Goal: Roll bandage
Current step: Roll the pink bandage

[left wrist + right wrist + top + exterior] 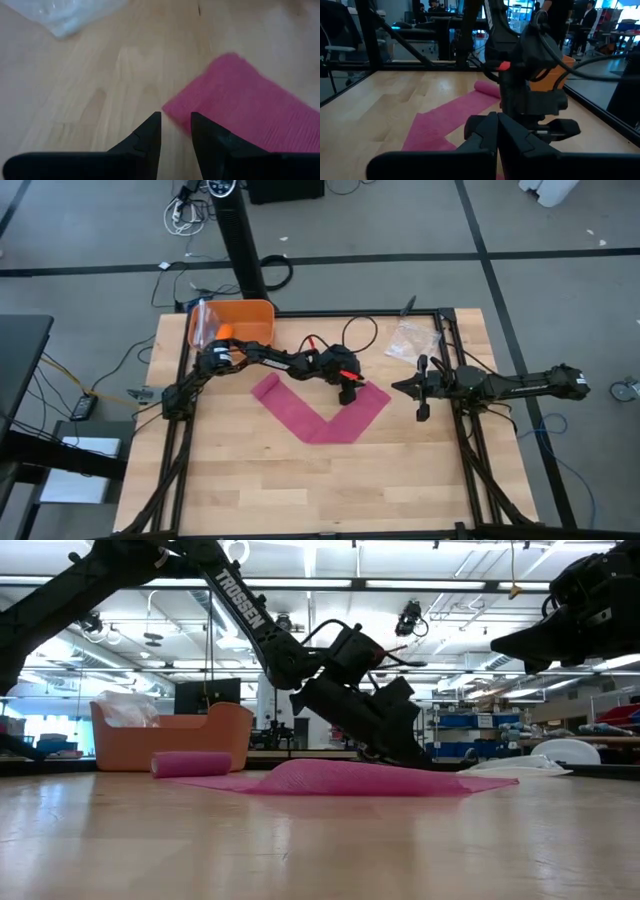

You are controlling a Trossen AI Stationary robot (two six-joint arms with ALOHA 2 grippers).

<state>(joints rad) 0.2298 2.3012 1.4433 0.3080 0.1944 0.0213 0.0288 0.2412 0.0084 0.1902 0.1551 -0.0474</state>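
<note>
Barely begun: bandage (318, 412) lies in a V at table centre, only its ten-o'clock end rolled. My left gripper (347, 392) hovers slightly parted at its two-o'clock end, gripping nothing; right gripper (422, 388) waits clenched at three o'clock.

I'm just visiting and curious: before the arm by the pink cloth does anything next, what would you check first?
1. Left end effector lined up at the bandage end: ok, its tips sit right at the strip's edge.
2. Its fingers parted enough to take the fabric: ok, a narrow gap shows.
3. Fabric already gripped: not ok, nothing lies between the fingers.
4. Strip lying flat: not ok, it is bent into a V with a hump in the middle.
5. Right end effector out of the way: ok, it waits off the strip's right end, shut.
6. Plastic bag clear of the strip: ok.
</note>
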